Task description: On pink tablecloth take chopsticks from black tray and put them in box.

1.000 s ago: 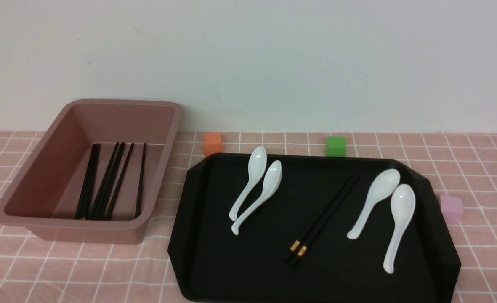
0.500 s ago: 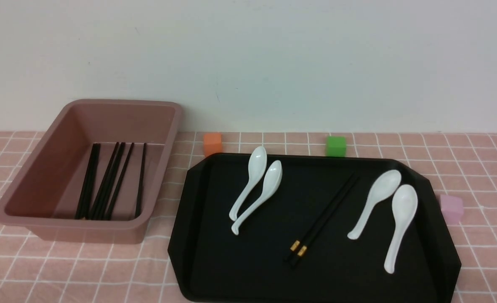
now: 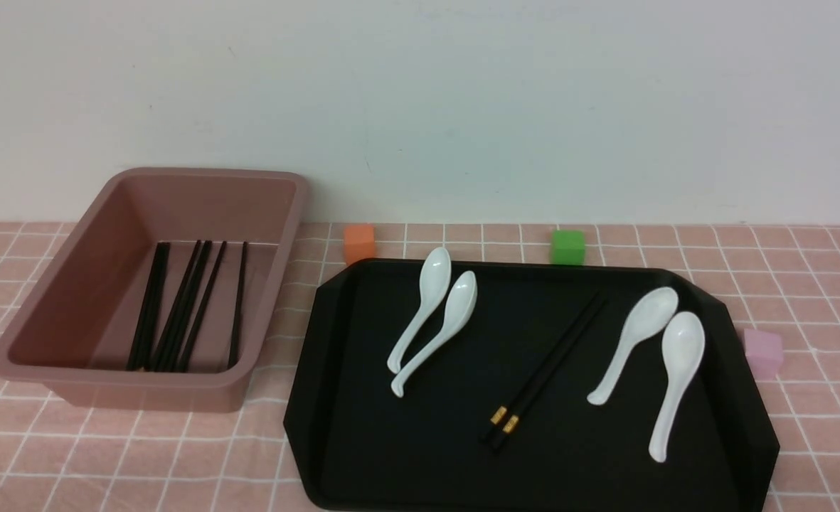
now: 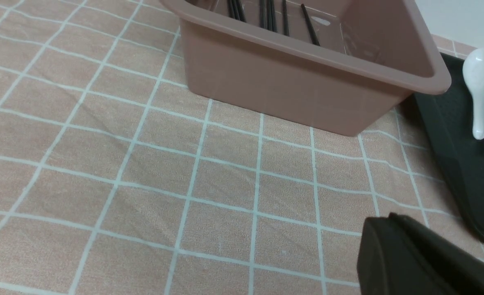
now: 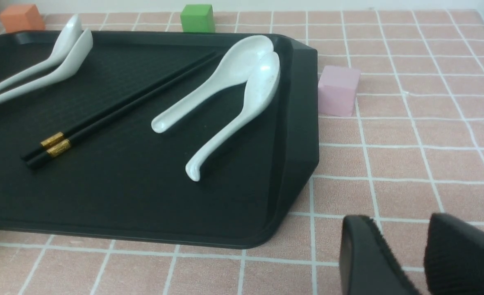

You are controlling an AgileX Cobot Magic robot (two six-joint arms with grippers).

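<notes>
Nearest the robot, the right claw hangs low over the pink tablecloth off the near right corner of the black tray; its two dark fingers stand a narrow gap apart with nothing between them. The dark fingertips of the left claw show at the edge of the left wrist view, above bare cloth in front of the box, and the claw is shut on nothing.

On the tray, one pair of black chopsticks lies diagonally near the middle, gold-banded ends toward the robot, tips pointing away and to the right. Two white soup spoons lie side by side to its left, and two more white soup spoons to its right.

Left of the tray, the dusty-pink box sits on the counter with several more chopsticks lying lengthwise on its floor.

Beyond the tray's far edge stand an orange cube and a green cube; a pale pink cube sits just beside its right edge.
</notes>
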